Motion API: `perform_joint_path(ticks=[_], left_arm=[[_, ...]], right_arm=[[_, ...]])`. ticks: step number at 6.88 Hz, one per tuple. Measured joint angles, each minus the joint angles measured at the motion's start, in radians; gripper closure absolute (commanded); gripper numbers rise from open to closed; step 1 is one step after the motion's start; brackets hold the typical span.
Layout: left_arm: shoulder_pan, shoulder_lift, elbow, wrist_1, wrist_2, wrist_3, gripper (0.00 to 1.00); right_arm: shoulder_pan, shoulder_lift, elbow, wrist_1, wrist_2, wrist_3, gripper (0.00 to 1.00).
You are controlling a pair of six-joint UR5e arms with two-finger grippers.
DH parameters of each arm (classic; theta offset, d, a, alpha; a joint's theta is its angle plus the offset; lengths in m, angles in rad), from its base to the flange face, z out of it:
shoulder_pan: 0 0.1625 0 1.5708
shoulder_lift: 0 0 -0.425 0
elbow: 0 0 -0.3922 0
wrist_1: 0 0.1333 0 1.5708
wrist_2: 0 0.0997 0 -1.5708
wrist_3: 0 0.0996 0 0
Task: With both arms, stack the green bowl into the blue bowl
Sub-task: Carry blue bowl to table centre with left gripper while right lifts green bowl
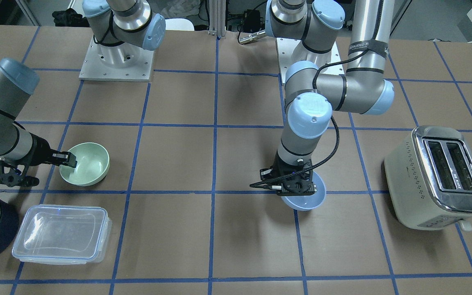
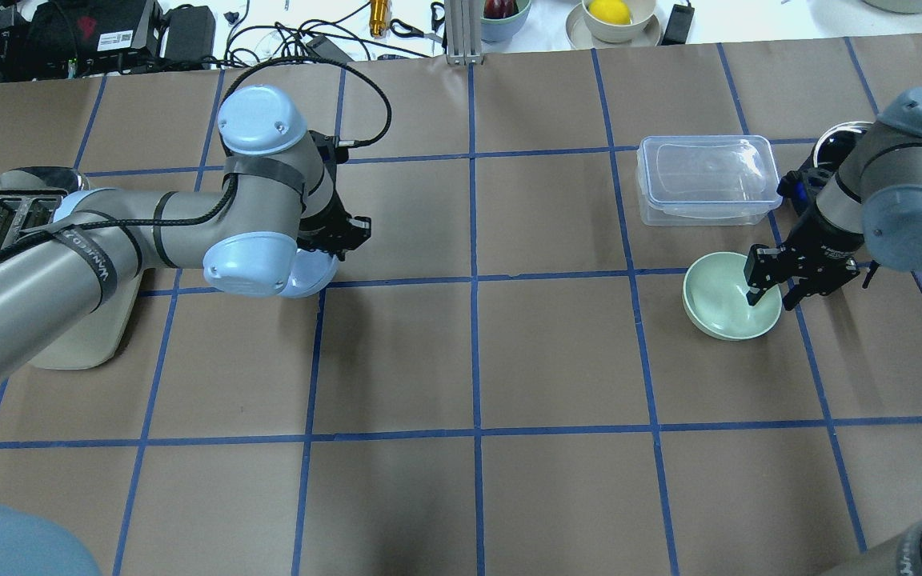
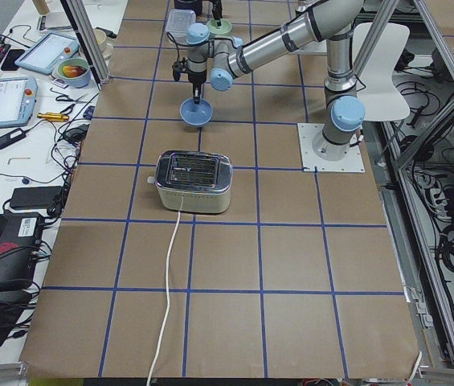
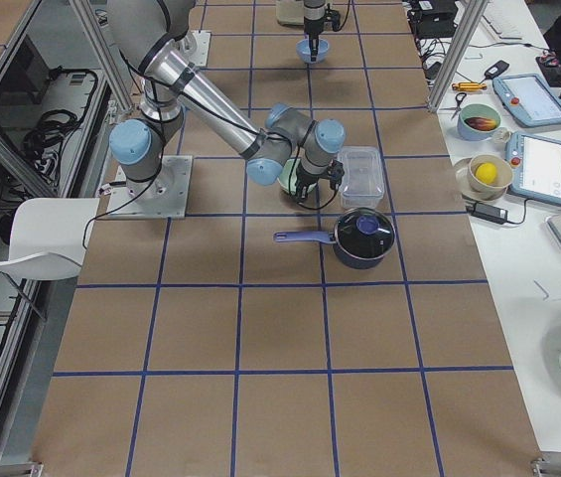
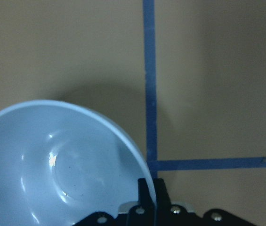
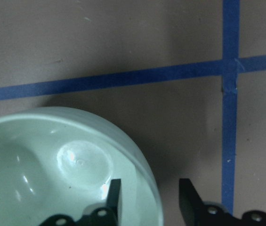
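- green bowl: looks like light, stiff plastic with a smooth, probably slippery wall. Best hold is a pinch on the thin rim.
- right end effector: fingers spread astride that rim, one inside and one outside, not yet clamped. The bowl sits on the counter right under it.
- left end effector: fingers pressed onto the blue bowl rim. The bowl hangs tilted below it and seems clear of the counter.
- right wrist comes in low and slanted; left wrist points straight down.
- the two bowls are well apart.
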Motion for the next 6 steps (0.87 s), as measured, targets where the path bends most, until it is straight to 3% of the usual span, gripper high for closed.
perform_joint_path(ticks=[3, 5, 6], left_arm=[[-0.201, -0.084, 0.163, -0.001, -0.057, -0.290, 0.90], [-0.269, -0.143, 0.205, 0.011, -0.052, -0.360, 0.86], [-0.279, -0.169, 0.210, 0.032, -0.051, -0.367, 0.41]], right_arm=[[0.002, -0.004, -0.028, 0.026, -0.001, -0.001, 1.00], [0.007, -0.011, -0.122, 0.139, 0.000, -0.001, 1.00], [0.012, -0.013, -0.193, 0.221, 0.007, -0.003, 1.00]])
